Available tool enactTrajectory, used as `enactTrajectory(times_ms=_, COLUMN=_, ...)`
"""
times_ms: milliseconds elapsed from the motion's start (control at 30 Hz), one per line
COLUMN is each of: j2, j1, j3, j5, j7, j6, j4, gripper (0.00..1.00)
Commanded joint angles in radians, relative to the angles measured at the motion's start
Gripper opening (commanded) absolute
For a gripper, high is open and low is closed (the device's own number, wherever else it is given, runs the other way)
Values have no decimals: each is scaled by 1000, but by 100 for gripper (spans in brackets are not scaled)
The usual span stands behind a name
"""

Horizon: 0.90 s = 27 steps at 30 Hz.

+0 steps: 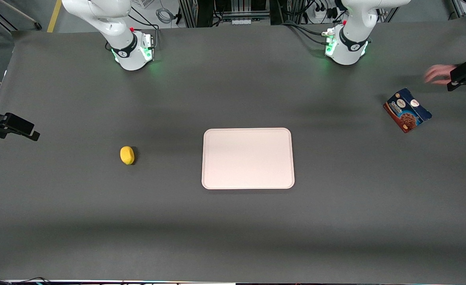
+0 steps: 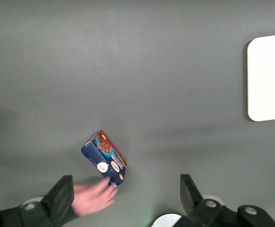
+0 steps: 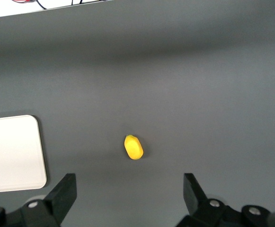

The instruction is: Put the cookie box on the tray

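Front view shows the tray (image 1: 248, 158) flat at the middle of the dark worktop (image 1: 233, 229), with bare worktop on all four of its edges. Well apart from the tray, toward the working arm's end, lies the cookie box (image 1: 407, 110), skewed to the tray's edges and slightly farther from the front camera. A person's hand (image 1: 438, 74) hovers just beside the box, blurred. Above that end hangs the gripper (image 2: 128, 198), jaws spread wide and holding nothing. A small yellow object (image 1: 127, 155) sits toward the parked arm's end, level with the tray.
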Motion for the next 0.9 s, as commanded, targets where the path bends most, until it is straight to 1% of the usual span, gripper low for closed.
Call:
enactTrajectory(times_ms=0, j2=7, j1=2, j3=-3, j5=8, j7=-2, j6=-19, j4=18, gripper=100)
enactTrajectory(times_ms=433, j2=-3, j1=4, j3=0, j5=14, j7=-1, j6=-40, j4=23, gripper=100)
enactTrajectory(times_ms=533, j2=-19, j1=8, j3=2, j5=55, j7=-1, j6=-120, j4=64, gripper=100)
enactTrajectory(times_ms=600, j2=-20, j1=21, j3=5, j5=94, j7=2, j6=-217, j4=119, gripper=100)
enactTrajectory(times_ms=667, j2=-23, j1=31, j3=5, j5=132, j7=-2, j6=-302, j4=144, gripper=100)
enactTrajectory(times_ms=733, j2=-49, j1=38, j3=6, j5=174, j7=-4, j6=-330, j4=132, gripper=100)
enactTrajectory(times_ms=867, j2=-88, j1=80, j3=9, j5=186, j7=-54, j6=-286, j4=29, gripper=100)
